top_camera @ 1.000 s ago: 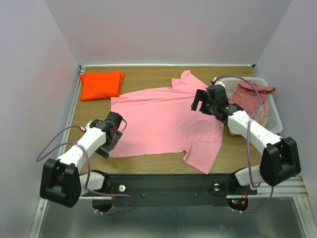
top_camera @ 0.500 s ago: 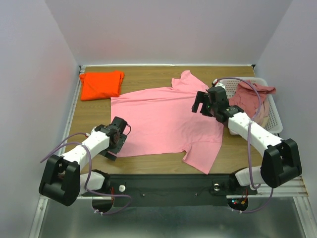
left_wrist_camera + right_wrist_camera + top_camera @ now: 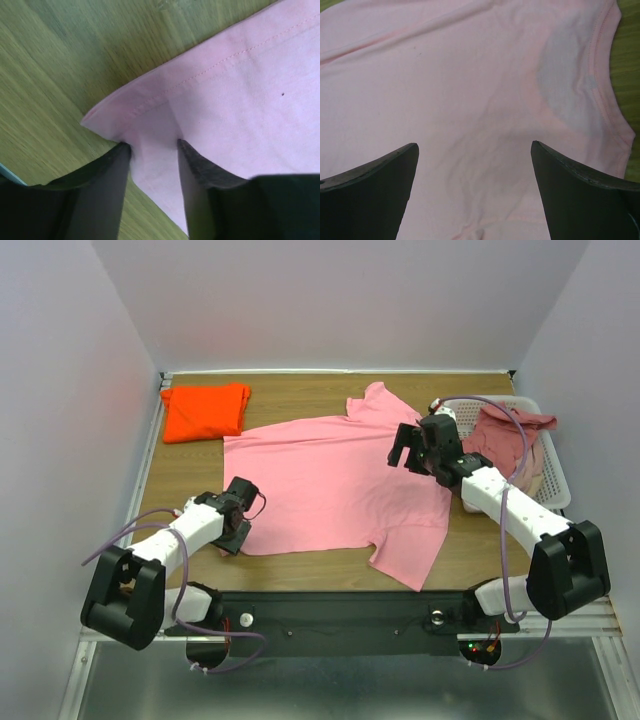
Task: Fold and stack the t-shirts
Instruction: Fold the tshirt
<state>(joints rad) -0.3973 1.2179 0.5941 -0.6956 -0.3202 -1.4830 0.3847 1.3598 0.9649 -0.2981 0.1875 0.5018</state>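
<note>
Here the left tool [image 3: 154,145] straddles the pink t-shirt's [image 3: 240,100] stitched hem, grip unclear; right tool [image 3: 474,145] released.

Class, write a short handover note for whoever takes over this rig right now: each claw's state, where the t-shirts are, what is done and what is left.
Left claw: jaws partly apart, astride the near-left hem corner of the pink t-shirt; not visibly clamped.
Right claw: wide open over the pink t-shirt near its collar, holding nothing.
Things: pink t-shirt spread flat mid-table; orange t-shirt at the far-left corner; dusty-rose t-shirts in the white basket on the right.
Done: orange t-shirt folded.
Left: fold the pink one, stack it, then do the basket's shirts.
</note>
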